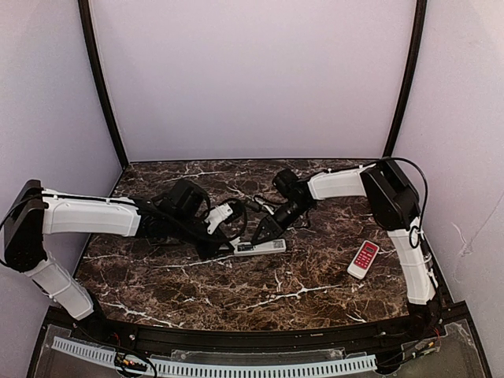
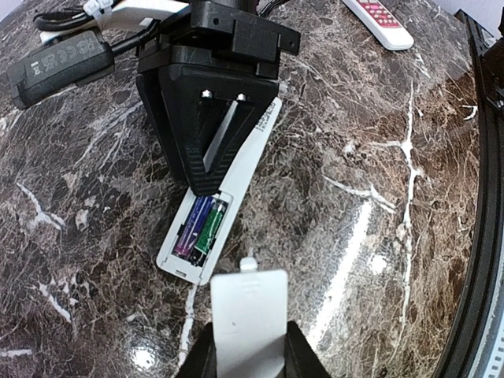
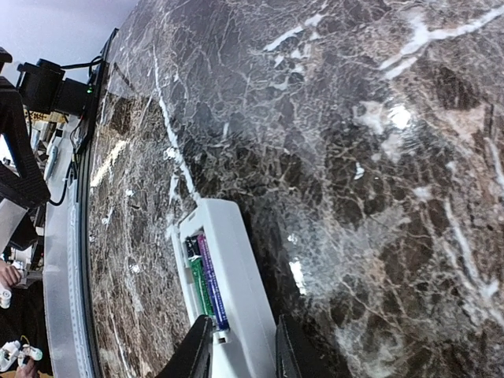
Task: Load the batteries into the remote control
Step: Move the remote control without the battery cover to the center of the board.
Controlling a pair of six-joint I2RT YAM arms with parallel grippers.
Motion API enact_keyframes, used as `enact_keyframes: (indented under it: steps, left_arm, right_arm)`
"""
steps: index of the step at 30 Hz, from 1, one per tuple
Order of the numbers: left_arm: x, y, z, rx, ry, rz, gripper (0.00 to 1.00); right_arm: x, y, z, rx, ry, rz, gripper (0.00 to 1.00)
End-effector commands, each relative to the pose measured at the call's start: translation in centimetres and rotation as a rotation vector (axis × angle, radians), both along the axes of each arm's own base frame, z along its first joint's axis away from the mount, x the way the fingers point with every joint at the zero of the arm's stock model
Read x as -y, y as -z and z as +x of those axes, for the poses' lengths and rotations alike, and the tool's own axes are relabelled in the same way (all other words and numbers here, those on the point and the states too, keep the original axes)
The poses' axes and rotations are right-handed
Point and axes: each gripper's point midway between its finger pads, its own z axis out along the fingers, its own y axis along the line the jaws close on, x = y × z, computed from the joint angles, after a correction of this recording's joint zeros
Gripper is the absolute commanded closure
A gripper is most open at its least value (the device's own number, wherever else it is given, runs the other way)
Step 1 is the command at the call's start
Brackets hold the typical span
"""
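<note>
Nearly loaded: both cells seated, cover waiting

Back-up at the centre of the marble table [image 1: 315, 291], the remote control [image 2: 250, 146] is pinned across its body by the right gripper [image 3: 240, 346], fingers pressed to both sides. Two batteries [image 2: 201, 228] lie side by side, uncovered, at the remote's 7 o'clock end in the left wrist view. At 6 o'clock of them the left gripper [image 2: 250, 350] is clamped on the white cover [image 2: 248, 307], held just apart. Loading looks complete; the next move calls for a low, square slide of the cover home. A red-and-white remote [image 1: 364, 258] lies well apart at 4 o'clock
</note>
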Motion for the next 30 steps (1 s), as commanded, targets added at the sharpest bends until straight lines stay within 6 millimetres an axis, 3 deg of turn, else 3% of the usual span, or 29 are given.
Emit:
enact_keyframes:
  steps: [1,10,18,23,27,30]
  left_arm:
    - [-0.8,-0.4,-1.2,-0.017,0.030,0.005,0.91]
    - [-0.8,1.1,-3.9,-0.044,0.156,0.067,0.91]
    - [-1.0,1.6,-4.3,-0.048,0.201,0.114,0.92]
    - [-0.9,2.2,-4.8,-0.073,0.225,0.119,0.92]
    - [-0.7,2.4,-5.3,-0.082,0.244,0.122,0.91]
    - [-0.5,3.0,-5.8,-0.093,0.256,0.145,0.91]
  right_arm:
    - [-0.1,1.0,-4.1,-0.111,-0.077,-0.013,0.73]
    - [-0.7,0.5,-8.8,-0.155,-0.198,0.021,0.72]
    - [-1.1,-0.1,-10.7,-0.154,-0.257,0.034,0.68]
    - [-1.6,-1.2,-9.2,-0.107,-0.225,0.028,0.64]
    - [-1.5,-3.8,-5.5,-0.063,-0.101,0.068,0.61]
    - [-0.3,-5.8,-2.5,-0.031,0.021,0.096,0.59]
